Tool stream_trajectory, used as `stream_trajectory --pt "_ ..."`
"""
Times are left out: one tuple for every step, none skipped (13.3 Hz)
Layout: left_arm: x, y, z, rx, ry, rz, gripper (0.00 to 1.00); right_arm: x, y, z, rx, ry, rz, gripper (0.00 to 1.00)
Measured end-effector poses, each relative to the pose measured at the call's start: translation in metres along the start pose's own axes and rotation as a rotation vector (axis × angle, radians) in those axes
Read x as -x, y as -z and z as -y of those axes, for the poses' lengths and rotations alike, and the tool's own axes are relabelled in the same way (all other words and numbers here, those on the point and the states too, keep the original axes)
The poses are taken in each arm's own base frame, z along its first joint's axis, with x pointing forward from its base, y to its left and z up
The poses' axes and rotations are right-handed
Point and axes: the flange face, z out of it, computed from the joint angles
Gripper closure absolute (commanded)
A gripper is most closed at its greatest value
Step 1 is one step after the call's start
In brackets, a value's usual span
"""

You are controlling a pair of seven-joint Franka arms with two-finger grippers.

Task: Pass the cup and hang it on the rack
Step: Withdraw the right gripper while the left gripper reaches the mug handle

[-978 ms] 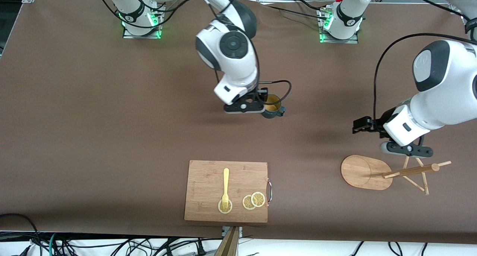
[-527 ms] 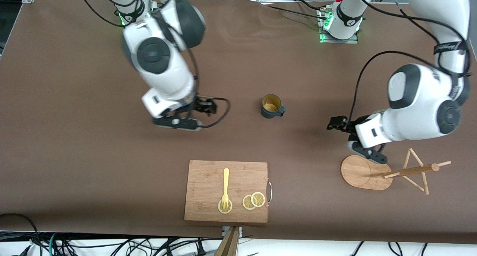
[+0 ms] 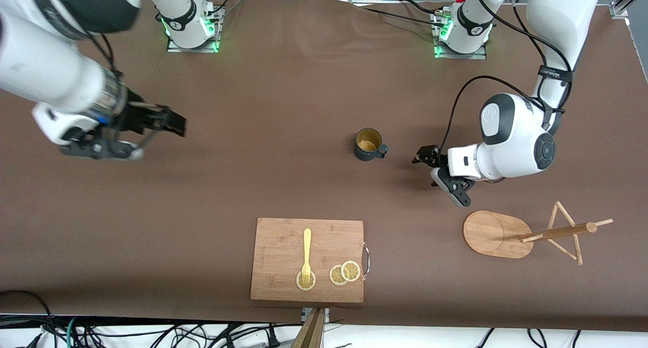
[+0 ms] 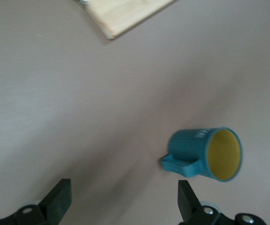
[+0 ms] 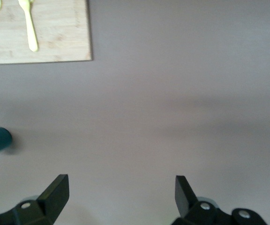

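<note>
The brown counter [image 3: 304, 84] carries a teal mug [image 3: 368, 145] standing upright near the left gripper [image 3: 452, 186], a wooden mug tree [image 3: 498, 234] just beside that gripper, and a bamboo cutting board [image 3: 283, 246].

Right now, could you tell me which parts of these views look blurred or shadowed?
Front view: the right gripper and its arm are motion-smeared; the cup and rack are crisp. Left wrist view: soft overall, the cup slightly blurred. Right wrist view: a soft dark shadow band crosses the table.

The cup [image 4: 205, 153] stands on the table [image 4: 69, 108] (handle toward the left tool [image 4: 123, 204], fingers spread wide).
</note>
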Motion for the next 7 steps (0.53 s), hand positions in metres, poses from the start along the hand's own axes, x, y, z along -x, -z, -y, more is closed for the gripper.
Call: stream_trajectory --pt "0.009 -0.008 0.001 0.034 -0.061 -0.018 0.0 0.01 0.009 -0.023 -0.005 0.003 -0.003 0.0" --pt "0.015 -0.014 0.001 0.058 -0.122 -0.031 0.0 0.022 0.016 -0.042 -0.007 -0.002 -0.003 0.0" --pt "0.019 -0.02 -0.001 0.083 -0.179 -0.047 0.0 0.034 0.019 -0.056 0.0 -0.004 -0.002 0.0" --pt "0.024 -0.027 -0.004 0.115 -0.234 -0.069 0.0 0.046 0.018 -0.066 0.004 -0.005 -0.004 0.0" --pt "0.029 -0.035 -0.008 0.154 -0.293 -0.097 0.0 0.055 0.014 -0.073 0.004 -0.006 -0.007 0.0" --pt "0.034 -0.042 -0.012 0.187 -0.353 -0.126 0.0 0.062 0.01 -0.077 0.003 -0.005 -0.01 0.0" --pt "0.039 -0.048 -0.014 0.206 -0.414 -0.154 0.0 0.065 0.006 -0.082 0.009 -0.001 -0.011 0.0"
